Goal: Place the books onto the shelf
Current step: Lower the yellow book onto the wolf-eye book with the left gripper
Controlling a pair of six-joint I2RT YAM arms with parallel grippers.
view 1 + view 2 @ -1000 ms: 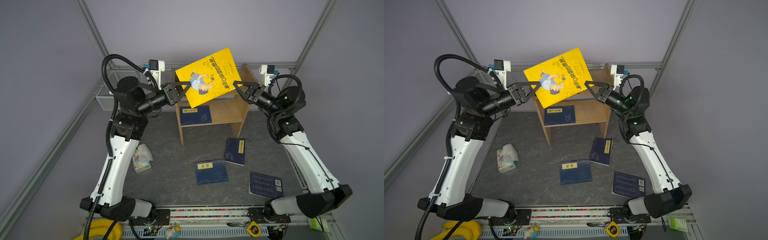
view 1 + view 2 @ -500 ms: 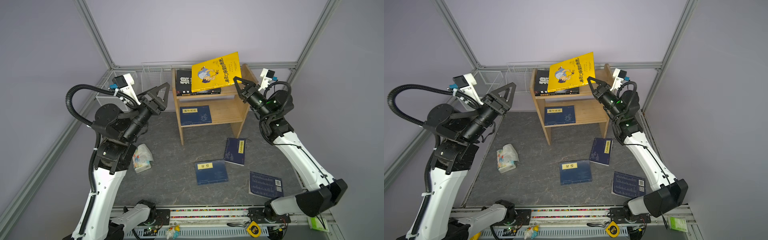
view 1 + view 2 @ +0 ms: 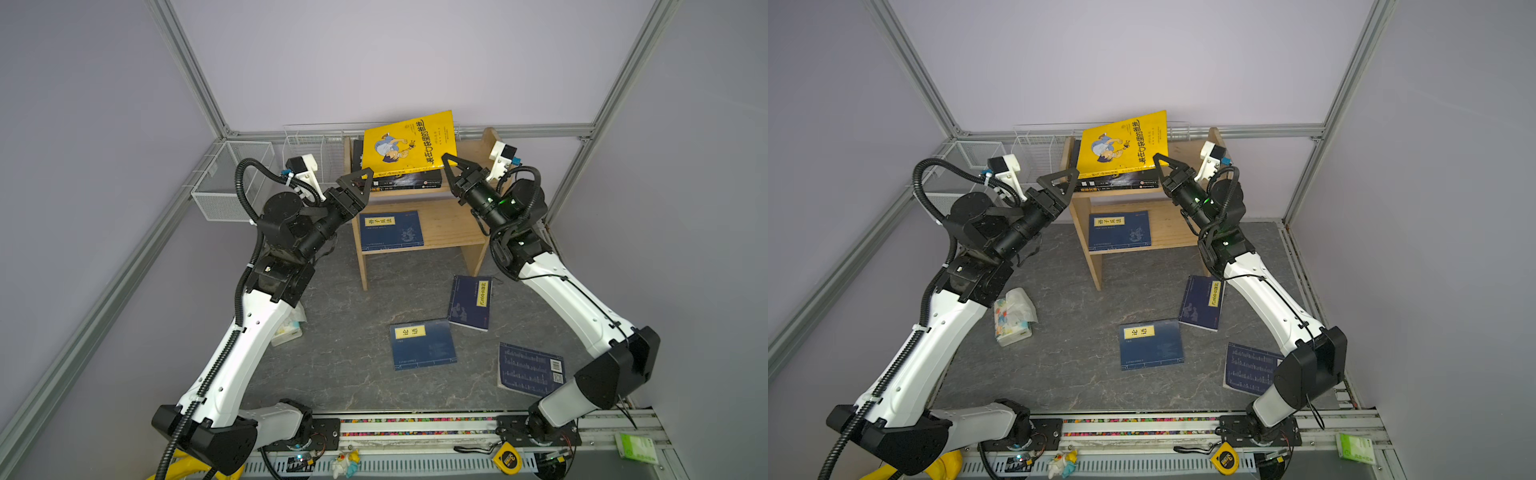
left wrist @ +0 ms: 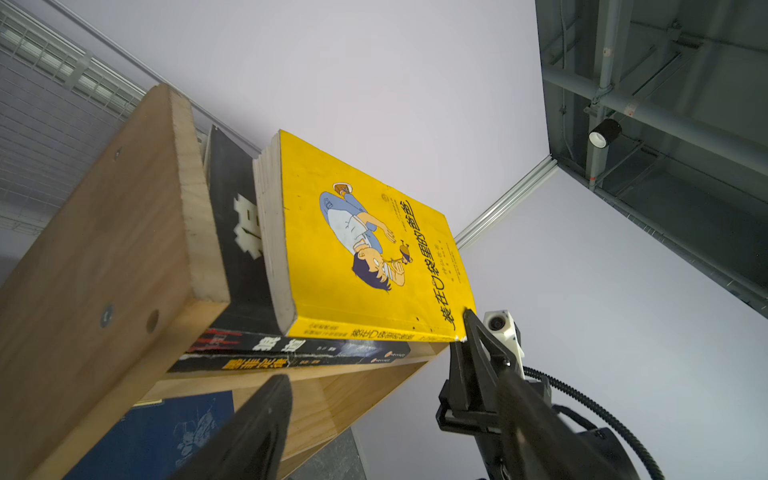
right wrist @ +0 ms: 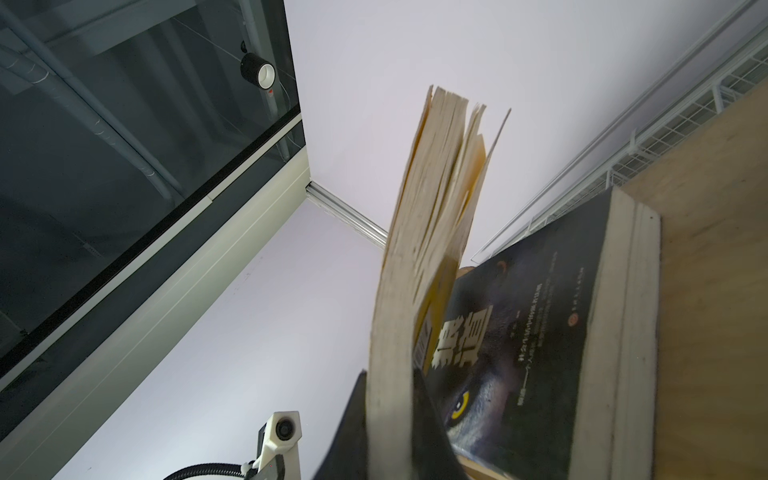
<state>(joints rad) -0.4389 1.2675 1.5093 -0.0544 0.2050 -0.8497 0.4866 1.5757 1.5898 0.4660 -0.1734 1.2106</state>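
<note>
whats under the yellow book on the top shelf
Two stacked black books lie flat under the tilted yellow book on the shelf; most of their covers are hidden by it.

The bright yellow paperback carries a blue-and-white cartoon boy and black lettering. The black paperback beneath shows white characters and, seemingly, a yellow eye. At six o'clock of the pale pine shelf, a navy paperback with a yellow label lies on grey veined matting.

Bare lower shelf board beside navy book.
</note>
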